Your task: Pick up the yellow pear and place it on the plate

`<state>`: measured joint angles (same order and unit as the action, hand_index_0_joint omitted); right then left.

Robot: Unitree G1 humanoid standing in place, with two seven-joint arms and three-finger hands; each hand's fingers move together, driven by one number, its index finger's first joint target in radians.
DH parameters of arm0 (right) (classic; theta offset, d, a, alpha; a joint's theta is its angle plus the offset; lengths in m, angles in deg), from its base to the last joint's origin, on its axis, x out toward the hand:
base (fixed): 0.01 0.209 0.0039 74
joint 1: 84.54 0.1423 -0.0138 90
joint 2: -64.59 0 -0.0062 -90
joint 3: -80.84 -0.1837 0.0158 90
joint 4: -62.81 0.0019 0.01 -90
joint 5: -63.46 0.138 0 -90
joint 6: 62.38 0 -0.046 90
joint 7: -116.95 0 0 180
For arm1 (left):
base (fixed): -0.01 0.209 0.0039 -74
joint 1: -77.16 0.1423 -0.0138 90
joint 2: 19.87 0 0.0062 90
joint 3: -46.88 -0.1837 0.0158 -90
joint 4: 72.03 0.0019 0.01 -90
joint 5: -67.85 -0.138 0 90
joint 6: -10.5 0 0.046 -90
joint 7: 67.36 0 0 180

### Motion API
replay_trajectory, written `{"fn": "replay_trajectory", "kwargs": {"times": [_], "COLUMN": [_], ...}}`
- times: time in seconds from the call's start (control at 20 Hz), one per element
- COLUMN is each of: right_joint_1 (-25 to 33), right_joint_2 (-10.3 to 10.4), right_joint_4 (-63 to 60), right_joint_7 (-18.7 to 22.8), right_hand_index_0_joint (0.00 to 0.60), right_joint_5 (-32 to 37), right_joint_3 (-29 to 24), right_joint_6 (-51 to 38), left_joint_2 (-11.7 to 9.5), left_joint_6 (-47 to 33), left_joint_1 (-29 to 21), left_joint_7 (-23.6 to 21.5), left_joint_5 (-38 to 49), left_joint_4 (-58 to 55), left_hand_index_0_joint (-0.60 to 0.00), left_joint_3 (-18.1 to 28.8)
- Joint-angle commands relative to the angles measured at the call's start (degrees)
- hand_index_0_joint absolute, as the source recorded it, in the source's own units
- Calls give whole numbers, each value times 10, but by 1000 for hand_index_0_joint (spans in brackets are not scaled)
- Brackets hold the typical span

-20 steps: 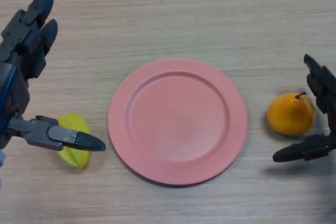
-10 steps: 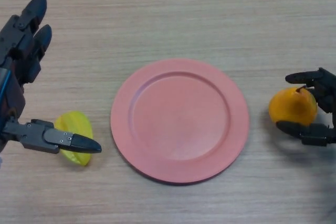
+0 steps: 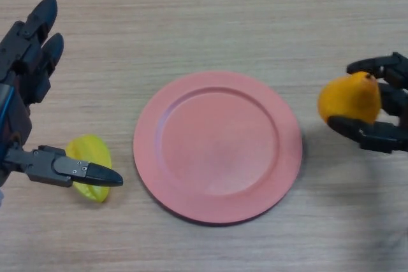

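The yellow-orange pear (image 3: 349,98) is held in my right hand (image 3: 384,133) at the right edge, lifted off the table just right of the plate. The fingers curl over its top and the thumb presses under it. The pink plate (image 3: 217,87) lies flat in the middle of the wooden table and holds nothing. My left hand (image 3: 30,68) is open at the left edge, its thumb stretched over a yellow star-shaped fruit.
The yellow star-shaped fruit (image 3: 91,155) lies on the table left of the plate, partly under my left thumb. The wooden table stretches beyond the plate toward the far side.
My right hand closed round the pear and lifted it off the table, moving it slightly up and left toward the plate. The left hand has barely moved.
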<state>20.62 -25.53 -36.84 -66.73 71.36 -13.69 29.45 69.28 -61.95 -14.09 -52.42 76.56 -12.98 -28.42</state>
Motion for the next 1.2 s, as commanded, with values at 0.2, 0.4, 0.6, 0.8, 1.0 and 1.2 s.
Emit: {"fn": "replay_trajectory", "kwargs": {"times": [0.2,0.4,0.6,0.8,1.0,1.2], "right_joint_1": [26,37,64,78,73,75], "right_joint_2": [43,52,52,52,52,52], "right_joint_4": [77,29,-52,-102,-91,-82], "right_joint_7": [14,80,118,158,155,144], "right_hand_index_0_joint": [600,600,600,600,600,150], "right_joint_5": [-26,-7,-1,9,-54,-77], "right_joint_3": [63,162,232,261,264,263], "right_joint_6": [-43,-73,-136,-142,-87,-75], "left_joint_2": [-25,-24,-26,-22,-25,-24], "left_joint_6": [-36,-51,-51,-47,-28,-28], "left_joint_1": [-17,-12,-12,-4,2,3], "left_joint_7": [-9,-7,-9,-4,2,2], "left_joint_5": [30,28,24,27,41,40], "left_joint_4": [-35,-36,-34,-41,-56,-61], "left_hand_index_0_joint": [0,0,0,0,0,0], "left_joint_3": [41,45,47,53,72,73]}}
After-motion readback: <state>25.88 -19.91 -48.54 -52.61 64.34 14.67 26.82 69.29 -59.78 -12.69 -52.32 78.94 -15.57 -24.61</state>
